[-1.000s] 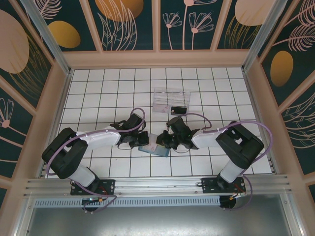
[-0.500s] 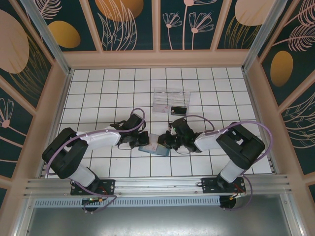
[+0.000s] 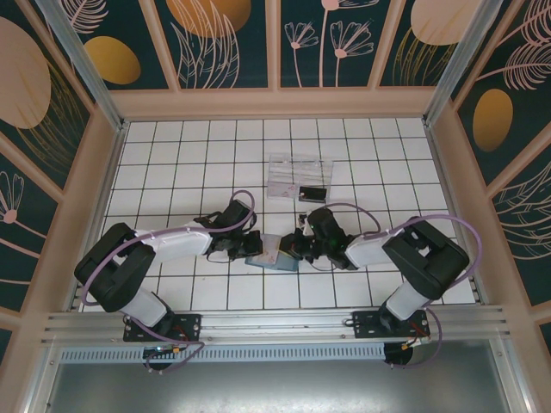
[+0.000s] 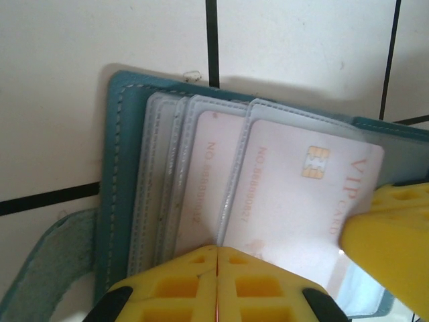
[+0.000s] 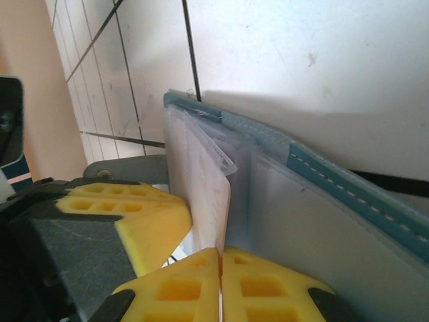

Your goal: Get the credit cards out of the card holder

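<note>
The teal card holder (image 3: 277,261) lies open on the tiled floor between my two grippers. In the left wrist view its clear pockets (image 4: 167,174) hold two pale pink credit cards, the nearer one (image 4: 301,201) with a gold chip and "VIP CARD" print. My left gripper (image 4: 218,249) is shut on the pocket leaf at the holder's left end. My right gripper (image 5: 220,253) is shut on the edge of the chip card (image 5: 211,194), which stands out of its pocket beside the teal cover (image 5: 315,161). The right gripper's yellow finger (image 4: 392,235) covers that card's corner.
A clear plastic tray (image 3: 297,170) stands one tile behind the holder, with a small black card (image 3: 312,191) at its near right corner. The enclosure walls ring the white tiled floor. Both arms reach inward from their bases at the near edge.
My right gripper has closed its jaws onto the card's edge, and its wrist has shifted slightly right. The left gripper and the holder have also shifted slightly right.
</note>
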{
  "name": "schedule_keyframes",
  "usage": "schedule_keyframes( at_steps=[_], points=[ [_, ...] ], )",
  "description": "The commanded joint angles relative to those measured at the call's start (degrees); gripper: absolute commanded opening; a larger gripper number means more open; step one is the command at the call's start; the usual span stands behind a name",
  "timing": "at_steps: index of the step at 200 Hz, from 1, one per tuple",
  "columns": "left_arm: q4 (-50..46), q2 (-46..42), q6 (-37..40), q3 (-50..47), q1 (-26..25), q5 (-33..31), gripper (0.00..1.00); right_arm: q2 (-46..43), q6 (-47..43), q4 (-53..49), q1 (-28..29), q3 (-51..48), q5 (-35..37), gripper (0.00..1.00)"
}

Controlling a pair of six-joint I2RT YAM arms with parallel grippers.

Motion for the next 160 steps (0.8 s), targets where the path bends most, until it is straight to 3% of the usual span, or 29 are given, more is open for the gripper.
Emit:
schedule_keyframes(
  at_steps=[1, 76, 160],
  points=[
    [-5.52, 2.13, -0.01, -0.35, -0.12, -2.14, 0.08, -3.78, -1.84, -2.62, -1.62, -1.08, 0.84, 0.08],
    [-5.79, 2.7, -0.22, 0.2, -0.07, -2.43, 0.08, -8.31, -6.23, -12.82, -4.22, -0.58, 1.74, 0.06],
    [-5.4, 2.79, -0.06, 1.22, -0.09, -2.71, 0.08, -20.5, -14.29, -30.03, -7.5, 3.29, 6.75, 0.0]
  ],
)
